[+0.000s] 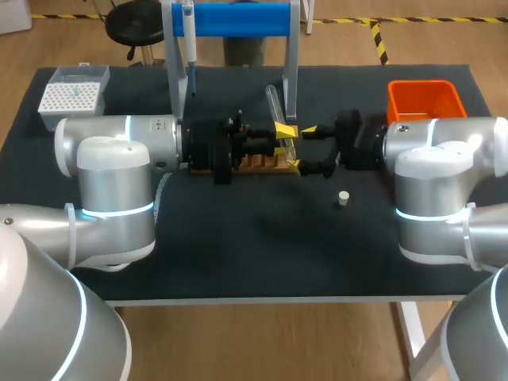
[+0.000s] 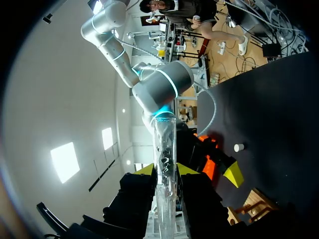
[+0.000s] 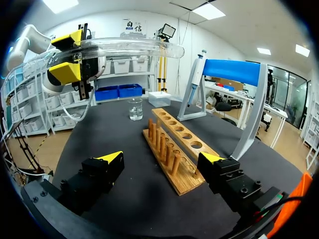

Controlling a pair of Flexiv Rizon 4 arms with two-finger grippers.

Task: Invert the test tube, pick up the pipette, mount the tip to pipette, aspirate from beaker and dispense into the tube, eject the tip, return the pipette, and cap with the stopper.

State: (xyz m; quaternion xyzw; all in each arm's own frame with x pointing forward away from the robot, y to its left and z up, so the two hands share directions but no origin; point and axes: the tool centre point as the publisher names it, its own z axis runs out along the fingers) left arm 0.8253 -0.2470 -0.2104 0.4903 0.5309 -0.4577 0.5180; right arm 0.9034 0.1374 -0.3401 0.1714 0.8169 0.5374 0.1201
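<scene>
My left gripper (image 1: 283,140) is shut on a clear test tube (image 1: 275,101), holding it over the right end of the wooden rack (image 1: 252,163). In the left wrist view the test tube (image 2: 164,139) runs out between the yellow tips of the left gripper (image 2: 165,172). Facing it, my right gripper (image 1: 304,148) stands open and holds nothing. In the right wrist view the right gripper (image 3: 162,159) straddles the rack (image 3: 174,144), with the tube (image 3: 124,47) lying level above and ahead. The pipette (image 1: 189,40) hangs on the blue stand (image 1: 238,20). A white stopper (image 1: 343,198) lies on the mat.
A tip box (image 1: 73,95) sits at the back left and an orange bin (image 1: 425,99) at the back right. A glass beaker (image 3: 135,108) stands beyond the rack's far end. The stand's legs (image 1: 290,71) rise just behind the rack.
</scene>
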